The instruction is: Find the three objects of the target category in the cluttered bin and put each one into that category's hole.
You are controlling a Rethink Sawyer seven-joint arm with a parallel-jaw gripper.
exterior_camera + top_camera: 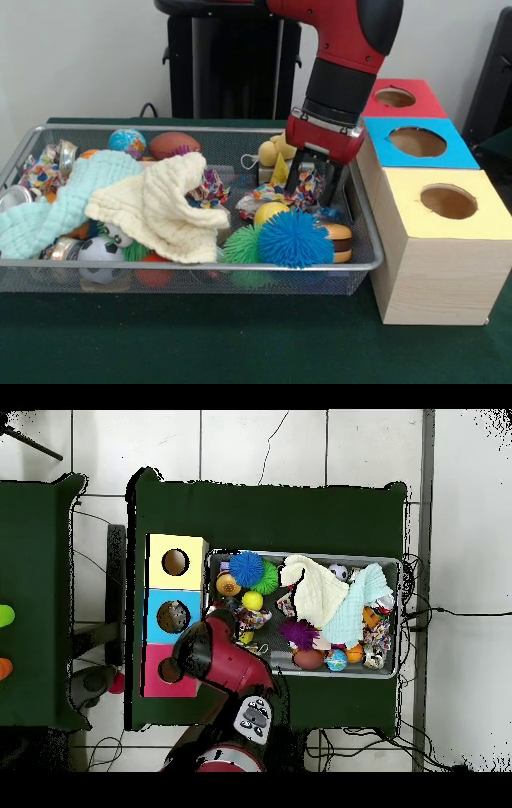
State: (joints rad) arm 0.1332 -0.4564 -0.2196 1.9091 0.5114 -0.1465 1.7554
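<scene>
A dark green cloth covers the table, with the bin [370, 262] beside a row of three boxes so that a found item travels only a short way. The gripper [315, 190] is down among toys at the bin's box-side end, fingers parted and seemingly empty. A clear plastic bottle shows by the gripper; the hole [395, 98] in the red box waits empty.
</scene>
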